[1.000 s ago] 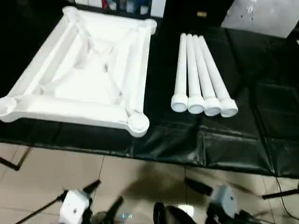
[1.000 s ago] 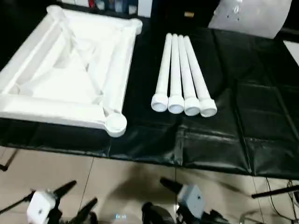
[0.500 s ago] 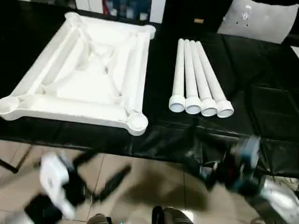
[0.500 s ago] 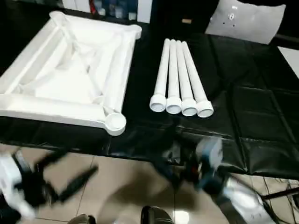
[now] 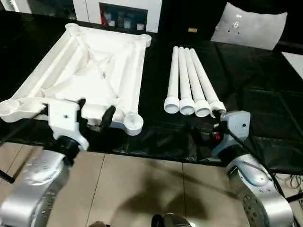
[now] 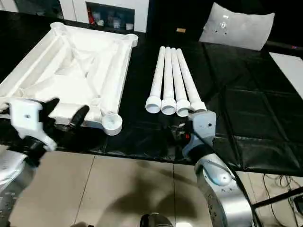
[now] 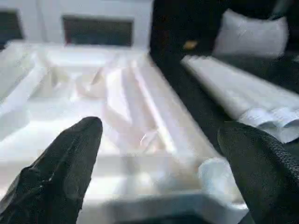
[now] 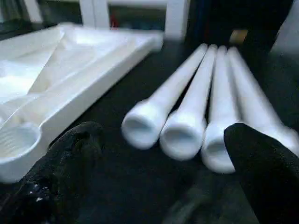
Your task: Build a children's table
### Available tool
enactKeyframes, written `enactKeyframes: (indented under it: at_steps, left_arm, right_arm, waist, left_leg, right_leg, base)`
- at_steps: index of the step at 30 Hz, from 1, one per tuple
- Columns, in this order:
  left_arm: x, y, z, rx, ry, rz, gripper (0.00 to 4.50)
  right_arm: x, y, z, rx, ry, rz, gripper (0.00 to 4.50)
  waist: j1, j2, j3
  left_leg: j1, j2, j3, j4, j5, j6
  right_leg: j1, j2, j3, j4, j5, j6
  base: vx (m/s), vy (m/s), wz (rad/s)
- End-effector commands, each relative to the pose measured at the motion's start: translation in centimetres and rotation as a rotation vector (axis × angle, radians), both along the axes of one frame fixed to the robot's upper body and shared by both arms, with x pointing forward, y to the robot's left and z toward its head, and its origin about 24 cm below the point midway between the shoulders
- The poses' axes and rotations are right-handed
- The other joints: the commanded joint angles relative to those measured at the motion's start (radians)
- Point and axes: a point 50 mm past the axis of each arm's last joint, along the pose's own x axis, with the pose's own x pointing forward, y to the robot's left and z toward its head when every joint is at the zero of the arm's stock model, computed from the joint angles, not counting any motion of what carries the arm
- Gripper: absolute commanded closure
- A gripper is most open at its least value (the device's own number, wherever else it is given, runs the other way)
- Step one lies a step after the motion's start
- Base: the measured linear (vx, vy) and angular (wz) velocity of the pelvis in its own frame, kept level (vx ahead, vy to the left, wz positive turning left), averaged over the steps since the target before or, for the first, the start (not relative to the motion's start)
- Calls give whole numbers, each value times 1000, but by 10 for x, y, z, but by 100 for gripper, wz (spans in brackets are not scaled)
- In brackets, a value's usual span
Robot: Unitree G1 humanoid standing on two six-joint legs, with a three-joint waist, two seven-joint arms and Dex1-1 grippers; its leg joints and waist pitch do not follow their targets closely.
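white plastic throughout — the table top (image 5: 90,78) lies upside down on the black-covered desk (image 5: 255,94), ribbed underside up, round sockets at its corners; the near corner socket (image 5: 133,122) sits close to the desk's front edge. to its right we note the four legs (image 5: 191,82) lying side by side, touching, flared ends toward us and just back from the edge.

our left end effector (image 5: 93,109) hangs in front of the top's near edge, its fingers (image 7: 70,158) spread wide, nothing between them. our right end effector (image 8: 163,186) sits just before the flared ends of the legs, fingers (image 8: 261,168) likewise wide apart and empty — whether it touches the nearest leg we cannot tell.

tan tiled floor (image 5: 142,189) below the desk; a white cabinet (image 5: 123,12) behind.
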Motion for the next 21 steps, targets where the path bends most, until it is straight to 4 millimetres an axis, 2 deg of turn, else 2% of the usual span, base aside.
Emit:
enactKeyframes:
  at_steps: [1, 2, 4, 5, 6, 7, 8, 9, 10, 11, 12, 14, 15, 16, 17, 18, 20, 21]
  left_arm:
    - [1, -3, -2, 5, 4, 10, 11]
    - [2, -3, -8, -22, 33, 23, 11]
    - [3, -5, -11, -25, 51, 23, 11]
    - [3, -5, -12, -19, 50, 23, 11]
    - [4, -7, -15, -1, 56, 20, 11]
    - [4, -7, -15, 2, 57, 20, 11]
    - [6, -9, -18, 21, 74, 42, 11]
    - [6, -10, -19, 27, 79, 53, 11]
    - [6, -12, -18, 29, 79, 51, 11]
    - [5, -13, -17, 28, 78, 47, 11]
    - [4, -13, -16, 23, 75, 37, 11]
    - [4, -14, -17, 24, 78, 35, 11]
    - [4, -14, -17, 32, 77, 36, 11]
    - [3, -13, -18, 55, 76, 39, 11]
    - [3, -13, -19, 68, 69, 41, 11]
    - [2, -15, -19, 56, 65, 24, 11]
    - [0, -17, -19, 45, 63, 8, 11]
    - [0, -17, -19, 43, 70, 12, 11]
  right_arm:
    - [2, -3, 3, -5, -15, 11, 0]
    - [4, -5, 0, -82, -23, -28, 0]
    - [3, -2, -1, -31, -8, -9, 0]
    - [3, -1, -1, -8, -5, 1, 0]
    - [2, -1, -2, 25, 0, -4, 0]
    - [1, -1, -2, 28, 1, -7, 0]
    - [1, -4, -3, 25, 12, -56, 0]
    - [1, -6, -3, 17, 15, -70, 0]
    - [1, -5, -1, 43, 9, -77, 0]
    - [3, -5, 0, 47, -1, -90, 0]
    - [5, -4, -1, 31, 0, -105, 0]
    - [7, -1, -3, 24, 10, -91, 0]
    - [7, 0, -4, 17, 15, -83, 0]
    - [7, 3, -7, -2, 28, -61, 0]
    - [7, 5, -9, -11, 34, -56, 0]
    - [5, 10, -13, -25, 66, -33, 0]
    - [4, 13, -15, -27, 89, -7, 0]
    - [3, 15, -16, -23, 92, 13, 0]
  waist:
    - [5, 30, -82]
    - [4, 30, -85]
    - [5, 32, -88]
    - [10, 27, -94]
    - [13, 25, -95]
    - [21, 53, -101]
    - [28, 38, -103]
    - [51, 47, -104]
    - [53, 53, -101]
    - [51, 63, -97]
    - [21, 78, -104]
    - [18, 91, -107]
    - [17, 90, -104]
    - [16, 86, -100]
    - [15, 84, -98]
    - [12, 76, -98]
    - [13, 75, -99]
    - [11, 66, -100]
  left_leg:
    - [-8, 5, -10, -61, -90, -4]
    - [-10, 6, -10, -60, -85, -2]
    - [-17, 0, -6, -56, -80, 6]
    - [-23, -7, -1, -49, -99, 47]
    - [-29, -12, 0, -44, -104, 75]
    - [-32, -15, -4, -34, -99, 98]
    - [-47, -20, -20, 1, -87, 151]
    - [-60, -3, -54, 18, -30, 165]
    - [-54, 0, -54, 7, -23, 166]
    - [-37, 7, -46, -16, -31, 157]
    - [6, 14, -31, -58, -74, 134]
    - [12, 20, -41, -68, -116, 86]
    - [9, 19, -45, -76, -187, 25]
    - [4, 10, -44, -80, -266, -10]
    - [4, 6, -44, -80, -302, -20]
    - [1, 0, -44, -79, -345, -27]
    - [-2, -4, -48, -78, -377, -28]
    - [1, -5, -49, -76, -412, -26]
  right_leg:
    - [60, -45, 45, -66, -149, -92]
    - [60, -45, 43, -66, -139, -98]
    - [63, -49, 47, -70, -142, -100]
    - [71, -68, 63, -78, -184, -100]
    - [78, -81, 73, -85, -213, -103]
    - [86, -102, 87, -89, -232, -116]
    - [104, -148, 126, -121, -277, -140]
    - [112, -178, 136, -131, -315, -216]
    - [103, -165, 122, -127, -313, -233]
    - [82, -133, 96, -118, -307, -243]
    - [45, -45, 28, -75, -230, -231]
    - [45, -36, 15, -64, -176, -198]
    - [49, -37, 17, -67, -164, -155]
    - [49, -42, 20, -78, -215, -117]
    - [48, -43, 22, -81, -250, -100]
    - [48, -51, 26, -92, -317, -71]
    - [45, -59, 29, -102, -397, -36]
    - [41, -59, 28, -108, -456, -16]
  base:
    - [0, 0, 0]
    - [0, 0, 0]
    - [0, 0, 0]
    - [0, 0, 0]
    - [0, 0, 0]
    - [0, 0, 0]
    - [-7, 62, 1]
    - [-7, 62, 1]
    - [-9, 109, 6]
    - [-31, 108, 16]
    - [-31, 108, 16]
    - [-42, 100, 8]
    - [-46, 98, 5]
    - [-58, 66, 4]
    - [0, 0, 0]
    - [0, 0, 0]
    - [0, 0, 0]
    - [0, 0, 0]
